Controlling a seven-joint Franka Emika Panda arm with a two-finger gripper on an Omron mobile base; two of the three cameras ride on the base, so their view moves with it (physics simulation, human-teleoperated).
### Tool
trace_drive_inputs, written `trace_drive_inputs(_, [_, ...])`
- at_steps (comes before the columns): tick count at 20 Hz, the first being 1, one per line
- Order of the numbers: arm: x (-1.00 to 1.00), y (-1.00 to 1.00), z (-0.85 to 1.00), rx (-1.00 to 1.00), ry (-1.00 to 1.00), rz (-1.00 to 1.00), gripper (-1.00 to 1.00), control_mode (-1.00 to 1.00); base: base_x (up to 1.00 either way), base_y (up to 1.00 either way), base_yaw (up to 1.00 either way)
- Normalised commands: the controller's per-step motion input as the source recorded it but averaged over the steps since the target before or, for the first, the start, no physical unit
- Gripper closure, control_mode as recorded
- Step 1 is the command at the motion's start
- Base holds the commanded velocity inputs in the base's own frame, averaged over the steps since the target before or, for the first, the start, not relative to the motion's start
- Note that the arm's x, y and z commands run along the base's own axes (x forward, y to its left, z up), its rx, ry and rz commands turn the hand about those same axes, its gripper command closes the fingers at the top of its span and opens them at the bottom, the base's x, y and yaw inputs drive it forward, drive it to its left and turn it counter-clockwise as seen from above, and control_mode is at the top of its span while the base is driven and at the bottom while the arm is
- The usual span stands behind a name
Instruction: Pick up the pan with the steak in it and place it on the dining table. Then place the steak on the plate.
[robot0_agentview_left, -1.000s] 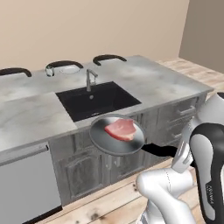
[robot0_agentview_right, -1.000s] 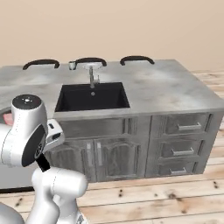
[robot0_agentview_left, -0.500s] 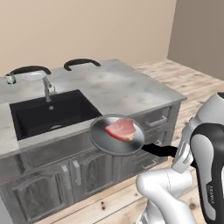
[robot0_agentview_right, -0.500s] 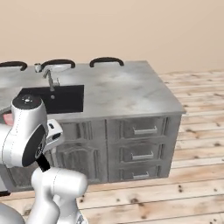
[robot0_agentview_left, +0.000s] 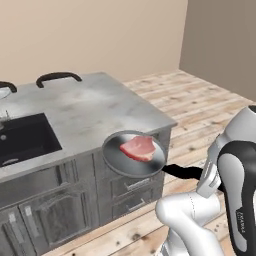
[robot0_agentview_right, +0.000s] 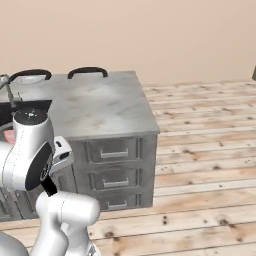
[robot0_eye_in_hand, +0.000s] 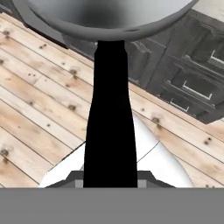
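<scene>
Both base views overlook the dining table (robot0_agentview_left: 95, 107); hand view faces floorward.

One pan (robot0_agentview_left: 132, 160) and one steak (robot0_agentview_left: 137, 148) are being shown. One dining table (robot0_agentview_left: 95, 107), one sink (robot0_agentview_left: 22, 140) and two stools (robot0_agentview_right: 87, 71) are being counted.

Even, soft rendered light falls on the tabletop (robot0_agentview_left: 90, 107), with no glare. Beneath the pan (robot0_agentview_left: 134, 155) only faint shading shows. Edges look slightly soft and pixelated; its handle (robot0_eye_in_hand: 109, 113) reads flat black.
</scene>
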Motion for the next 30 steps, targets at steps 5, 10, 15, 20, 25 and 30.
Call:
trace_drive_inputs(5, [0.00, 0.00, 0.00, 0.00, 0.00, 0.00, 1.00, 1.00, 0.60, -1.00, -0.01])
trace_drive_inputs(10, [0.00, 0.00, 0.00, 0.00, 0.00, 0.00, 1.00, 1.00, 0.61, -1.00, -0.01])
trace_drive_inputs(15, [0.00, 0.00, 0.00, 0.00, 0.00, 0.00, 1.00, 1.00, 0.61, -1.00, -0.01])
trace_drive_inputs(20, [0.00, 0.00, 0.00, 0.00, 0.00, 0.00, 1.00, 1.00, 0.61, -1.00, -0.01])
trace_drive_inputs(25, [0.00, 0.00, 0.00, 0.00, 0.00, 0.00, 1.00, 1.00, 0.57, -1.00, -0.01])
trace_drive_inputs(30, [0.00, 0.00, 0.00, 0.00, 0.00, 0.00, 1.00, 1.00, 0.57, -1.00, -0.01])
